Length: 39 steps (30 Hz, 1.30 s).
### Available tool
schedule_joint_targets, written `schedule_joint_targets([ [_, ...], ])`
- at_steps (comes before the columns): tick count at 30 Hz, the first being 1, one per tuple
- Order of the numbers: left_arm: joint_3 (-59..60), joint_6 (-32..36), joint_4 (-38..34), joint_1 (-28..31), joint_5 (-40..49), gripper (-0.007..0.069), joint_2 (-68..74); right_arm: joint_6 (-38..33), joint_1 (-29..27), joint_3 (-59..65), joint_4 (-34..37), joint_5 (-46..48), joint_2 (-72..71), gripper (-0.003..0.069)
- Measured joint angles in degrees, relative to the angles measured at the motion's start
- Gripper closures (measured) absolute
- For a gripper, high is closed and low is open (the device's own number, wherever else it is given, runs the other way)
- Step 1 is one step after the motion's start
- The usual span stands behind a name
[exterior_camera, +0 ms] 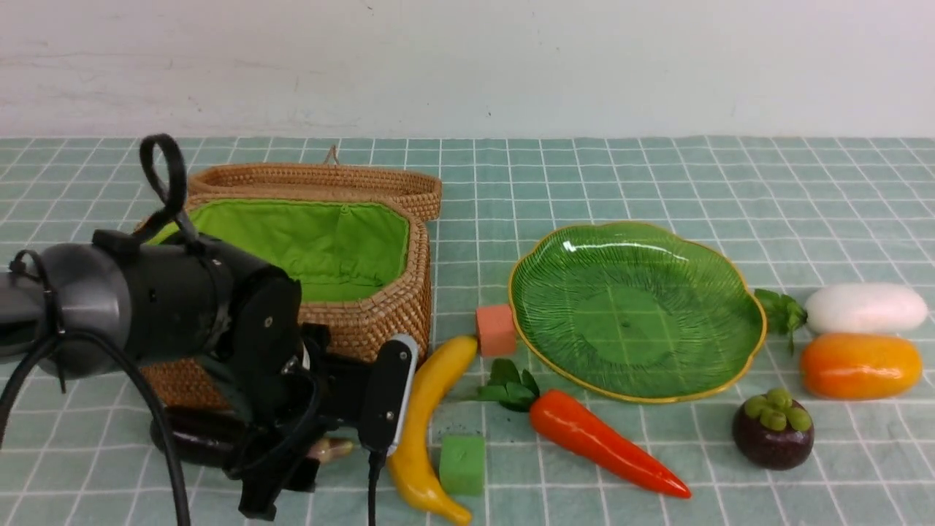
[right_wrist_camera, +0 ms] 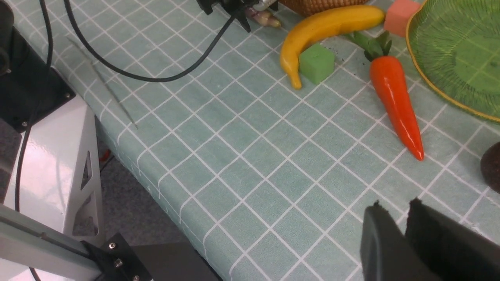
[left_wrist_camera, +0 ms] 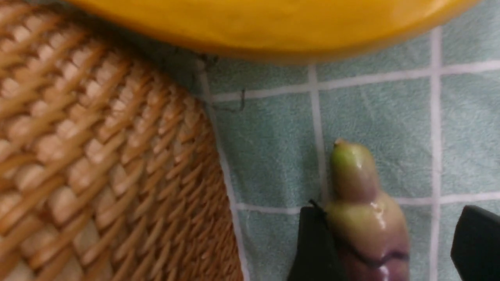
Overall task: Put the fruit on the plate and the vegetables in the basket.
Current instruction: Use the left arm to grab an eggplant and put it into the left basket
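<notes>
purple eggplant (left_wrist_camera: 367,218) straddled by left hand (left_wrist_camera: 390,210), spread apart, beside woven basket (left_wrist_camera: 97,156) and banana (left_wrist_camera: 273,23) on the surface (left_wrist_camera: 273,148). right hand (right_wrist_camera: 395,203) found closed together, empty, near carrot (right_wrist_camera: 394,89).

Left arm (exterior_camera: 66,303): dark grey rounded link, then a black cylindrical wrist housing (exterior_camera: 182,299) with small holes in its side. Flat black side plate (exterior_camera: 266,329) carries one silver screw. A black strap loop (exterior_camera: 162,172) sits on top of the housing. A thick black cable (exterior_camera: 157,431) runs off the link, and a thinner one off the claw end.
Left claw (left_wrist_camera: 392,249): fingers (left_wrist_camera: 312,246) matte black and blunt. The wrist camera shows a pale grey edge in the front view.
Right claw (right_wrist_camera: 398,208): matte black fingers (right_wrist_camera: 381,242), squared tips, slightly ragged rims.
Stand (right_wrist_camera: 50,164): glossy white sheet metal with triangular cut-outs. Black bracket (right_wrist_camera: 117,253) with silver screws; black cables (right_wrist_camera: 156,80).
</notes>
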Motion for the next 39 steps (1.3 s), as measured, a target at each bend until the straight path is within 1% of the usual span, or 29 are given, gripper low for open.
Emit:
schedule_joint_targets([
  [4,-0.05,-5.61,3.54,-0.17,-0.25,0.0192,0.69,0.0,0.0,0.0,0.98,0.0,0.0,0.0545],
  [8,-0.05,-7.02,4.57,-0.17,0.8,0.0217,1.84,0.0,0.0,0.0,1.28,0.0,0.0,0.0543],
  [14,-0.28,-7.43,4.57,-0.17,3.07,0.0299,2.72,0.0,0.0,0.0,1.96,0.0,0.0,0.0538],
  [15,-0.33,-7.43,4.52,-0.17,3.31,0.0316,2.78,0.0,0.0,0.0,2.01,0.0,0.0,0.0538],
  [16,-0.47,-7.49,4.52,-0.17,3.83,0.0357,2.85,0.0,0.0,0.0,2.02,0.0,0.0,0.0536],
  [17,-0.47,-7.49,4.52,-0.17,4.26,0.0368,2.85,0.0,0.0,0.0,2.02,0.0,0.0,0.0536],
  [23,-0.47,-8.72,4.57,-1.22,9.24,0.0366,2.58,0.0,0.0,0.0,2.09,0.0,0.0,0.0531],
  [25,-0.47,-10.41,4.51,-2.81,11.9,0.0366,1.32,0.0,0.0,0.0,2.09,0.0,0.0,0.0529],
  [26,-0.47,-13.54,4.15,-5.36,15.14,0.0366,-1.68,0.0,0.0,0.0,2.24,-0.31,0.0,0.0529],
  [27,-0.6,-15.32,4.01,-6.48,17.1,0.0366,-3.23,0.0,0.0,0.0,2.36,-0.63,0.0,0.0529],
  [29,-1.84,-21.8,3.64,-9.36,21.54,0.0366,-8.32,0.0,0.0,0.0,2.75,-2.1,0.0,0.0529],
  [32,-3.99,-26.24,4.2,-11.22,23.68,0.0366,-12.34,0.0,0.0,0.0,2.93,-3.88,0.0,0.0526],
  [33,-5.73,-28.13,5.84,-11.77,23.56,0.0366,-15.26,0.0,0.0,0.0,2.97,-6.53,0.0,0.0526],
  [35,-8.65,-29.78,9.97,-11.98,20.98,0.0366,-18.3,0.0,0.0,0.0,2.97,-10.59,0.0,0.0525],
  [37,-12.07,-30.84,17.1,-11.68,15.14,0.0366,-20.01,0.0,0.0,0.0,2.45,-16.49,0.0,0.0524],
  [39,-14.24,-31.64,21.19,-10.73,10.33,0.0366,-19.79,0.0,0.0,0.0,1.9,-21.38,0.0,0.0522],
])
